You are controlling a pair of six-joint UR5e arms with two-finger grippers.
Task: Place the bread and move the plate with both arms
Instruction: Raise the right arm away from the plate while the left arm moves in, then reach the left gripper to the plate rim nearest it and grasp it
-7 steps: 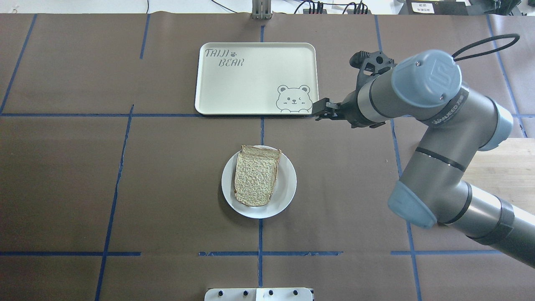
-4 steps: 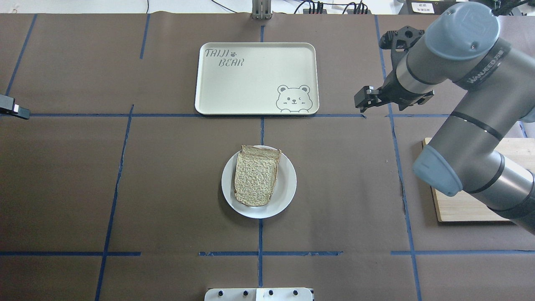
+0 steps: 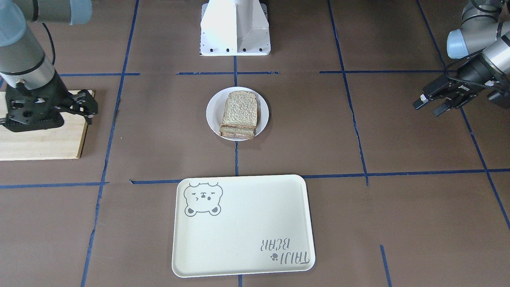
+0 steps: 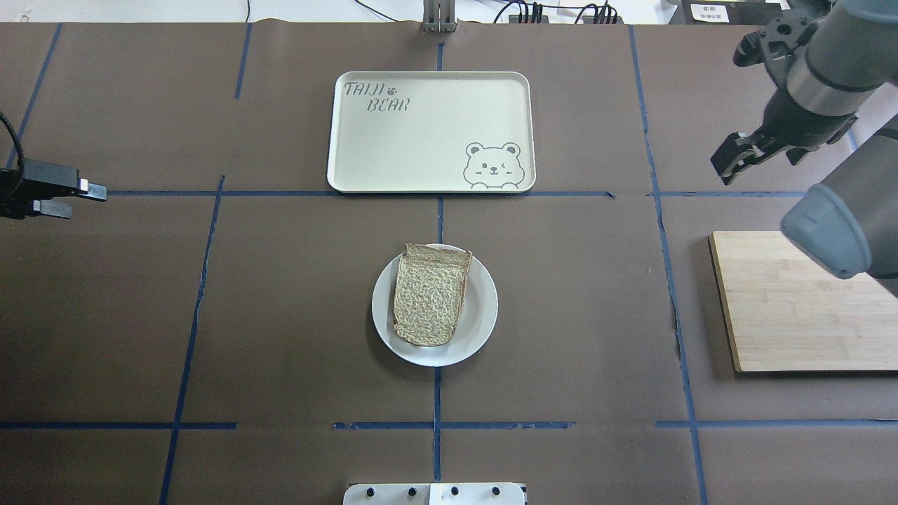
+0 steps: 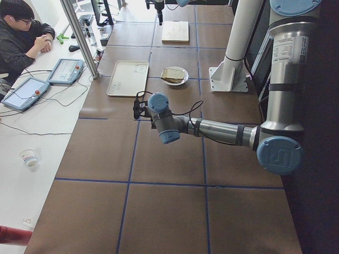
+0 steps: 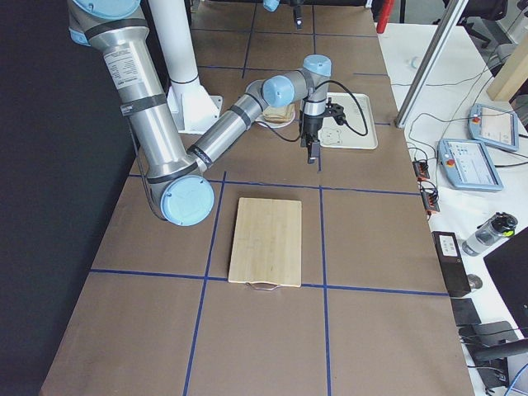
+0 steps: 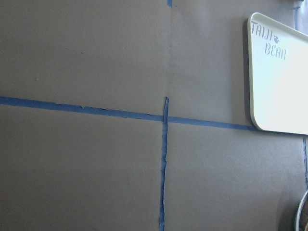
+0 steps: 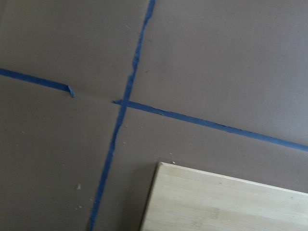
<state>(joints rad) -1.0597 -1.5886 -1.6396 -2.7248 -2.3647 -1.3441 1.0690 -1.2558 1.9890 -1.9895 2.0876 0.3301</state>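
Well, the coarse tan bread slice with the brown crust and domed top lies flat on the small round white plate, filling most of it and leaving a smooth white crescent of rim on each side. From the front camera, layered crust edges show under the slice's edge farthest from my base.

Beyond the plate, away from my white base, sits the cream rectangular tray with rounded corners and a printed bear, apart from the plate. To the plate's right, well apart, lies a pale wooden cutting board with a straight grain. The bench is covered in matte brown paper crossed by blue tape lines, one running under the plate.

My left pincer hangs far to the plate's left, its fingers parted and holding nothing; brown paper and tape lie between it and the plate. My right pincer hangs far to the plate's right, past the board's far edge, released as well.
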